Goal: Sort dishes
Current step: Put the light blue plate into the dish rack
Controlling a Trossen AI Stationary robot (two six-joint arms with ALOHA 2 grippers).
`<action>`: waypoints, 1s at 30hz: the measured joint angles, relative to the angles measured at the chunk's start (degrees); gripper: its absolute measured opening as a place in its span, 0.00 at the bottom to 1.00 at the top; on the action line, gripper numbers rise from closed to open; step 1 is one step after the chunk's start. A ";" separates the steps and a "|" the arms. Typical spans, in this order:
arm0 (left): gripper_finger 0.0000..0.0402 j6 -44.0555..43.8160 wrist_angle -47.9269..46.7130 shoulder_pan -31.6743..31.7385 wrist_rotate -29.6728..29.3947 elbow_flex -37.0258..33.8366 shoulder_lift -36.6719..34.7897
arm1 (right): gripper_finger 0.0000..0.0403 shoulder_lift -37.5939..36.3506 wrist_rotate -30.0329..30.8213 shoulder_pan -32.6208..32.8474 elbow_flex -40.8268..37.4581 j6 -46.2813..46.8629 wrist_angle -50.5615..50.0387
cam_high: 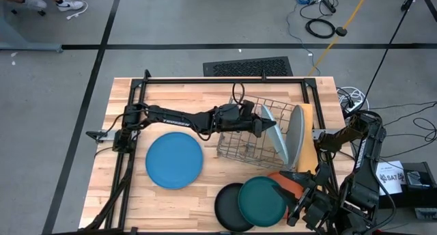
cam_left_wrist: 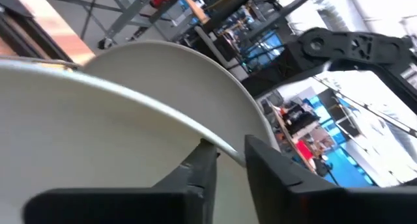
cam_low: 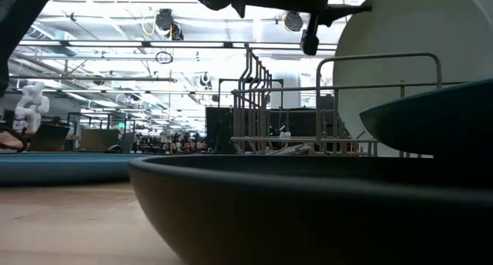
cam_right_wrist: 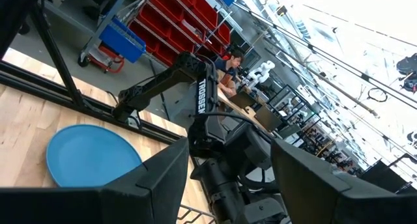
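Your left pincer (cam_high: 265, 126) reaches across the wooden desk (cam_high: 123, 112) into the silver wire dish rack (cam_high: 240, 147). In the left wrist view its two dark fingers (cam_left_wrist: 199, 175) are nearly closed, pinching the rim of a large round pale blue plate (cam_high: 273, 136). That plate stands on edge, leaning among the rack's wires, which is probably why you hold it by the upper rim: from there it can be guided into a slot or lifted out without scraping.

Just beside it in the rack, a second large plate, grey (cam_high: 296, 136), also stands on edge, with a flat yellow-tan board (cam_high: 308, 139) upright behind it. The rack keeps the big plates vertical and together.

A large round medium blue plate (cam_high: 175, 160) lies flat on the desk, well apart from the rack, so it looks not yet sorted. The smaller plates sit clustered at the desk's near edge: a black one (cam_high: 228, 208), a dark teal one (cam_high: 262, 200) overlapping it, and an orange one (cam_high: 290, 183) mostly hidden under the teal.

By count: three large plates, three small plates, one rack.

Your right pincer (cam_right_wrist: 228, 168) waits near the desk's right near corner, fingers spread wide, holding nothing.
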 joint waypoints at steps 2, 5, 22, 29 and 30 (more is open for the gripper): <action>0.13 0.05 0.35 -0.33 0.82 -0.02 0.02 | 0.52 0.00 0.00 0.00 0.00 0.00 0.02; 0.07 0.22 1.88 -0.64 3.20 -0.07 0.09 | 0.52 0.00 0.00 -0.02 0.00 0.00 0.04; 0.00 14.38 -5.79 -1.77 19.64 7.26 0.02 | 0.52 0.00 0.22 -0.02 0.00 -0.17 0.90; 0.00 16.60 -6.26 -1.88 22.26 7.19 0.09 | 0.52 0.00 0.24 -0.02 0.00 -0.20 0.87; 0.00 16.59 -6.21 -1.92 22.42 7.19 0.09 | 0.52 0.00 0.24 -0.02 0.00 -0.20 0.87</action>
